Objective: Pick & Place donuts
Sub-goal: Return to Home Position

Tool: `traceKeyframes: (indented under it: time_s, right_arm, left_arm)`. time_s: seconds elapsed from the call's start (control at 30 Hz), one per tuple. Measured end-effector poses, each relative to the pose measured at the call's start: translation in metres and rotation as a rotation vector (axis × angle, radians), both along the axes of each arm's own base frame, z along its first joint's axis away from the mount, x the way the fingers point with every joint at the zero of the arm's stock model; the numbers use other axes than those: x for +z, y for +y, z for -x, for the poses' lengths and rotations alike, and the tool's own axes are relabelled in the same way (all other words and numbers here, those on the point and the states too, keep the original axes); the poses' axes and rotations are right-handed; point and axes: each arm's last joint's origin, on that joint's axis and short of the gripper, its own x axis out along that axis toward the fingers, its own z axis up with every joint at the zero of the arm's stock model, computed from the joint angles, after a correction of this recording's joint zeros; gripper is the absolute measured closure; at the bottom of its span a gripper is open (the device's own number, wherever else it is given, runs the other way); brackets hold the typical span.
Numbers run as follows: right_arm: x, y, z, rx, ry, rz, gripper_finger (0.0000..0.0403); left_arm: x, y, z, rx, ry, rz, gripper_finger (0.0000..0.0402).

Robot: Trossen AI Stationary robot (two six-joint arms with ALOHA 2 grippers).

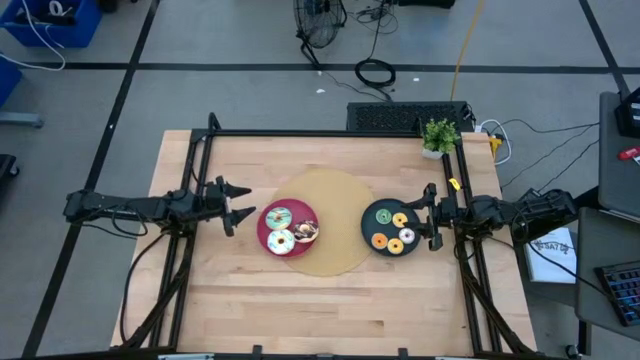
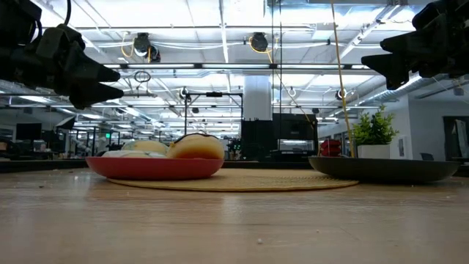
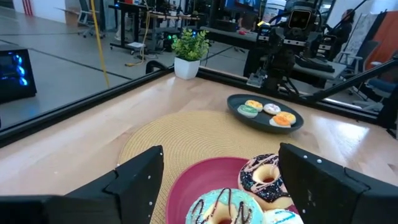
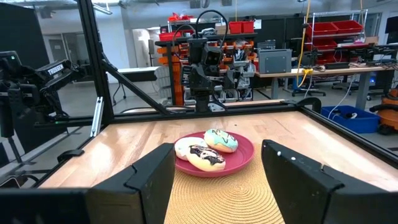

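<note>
A pink plate (image 1: 262,230) holds three donuts: teal (image 1: 278,217), white (image 1: 280,241) and chocolate (image 1: 305,231). A black plate (image 1: 368,228) carries several more, among them green (image 1: 384,215), yellow (image 1: 400,220) and orange (image 1: 380,240). My left gripper (image 1: 243,202) hovers open just left of the pink plate, above the table, its fingers framing the plate (image 3: 186,186) in the left wrist view. My right gripper (image 1: 428,215) hovers open at the black plate's right edge and looks across at the pink plate (image 4: 242,158). In the low view both grippers (image 2: 110,77) (image 2: 374,62) hang well above the plates.
Both plates rest partly on a round woven mat (image 1: 330,195) at the table's middle. A small potted plant (image 1: 438,135) stands at the far right corner. Black frame rails (image 1: 330,133) run along the table's edges. Bare wood (image 1: 320,310) lies toward the near edge.
</note>
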Motion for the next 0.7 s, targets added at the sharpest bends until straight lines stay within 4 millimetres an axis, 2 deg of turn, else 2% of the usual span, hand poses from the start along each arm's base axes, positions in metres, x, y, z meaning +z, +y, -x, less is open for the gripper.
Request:
traceKeyframes:
  time_s: [0.33,0.7]
  right_arm:
    - [0.0000,0.0000,0.0000,0.000,0.000,0.000,0.0177]
    - [0.0000,0.0000,0.0000,0.000,0.000,0.000,0.0177]
  left_arm:
    - [0.0000,0.0000,0.0000,0.000,0.000,-0.001,0.0076]
    - [0.0000,-0.0001,0.0000,0.000,0.000,-0.001,0.0093]
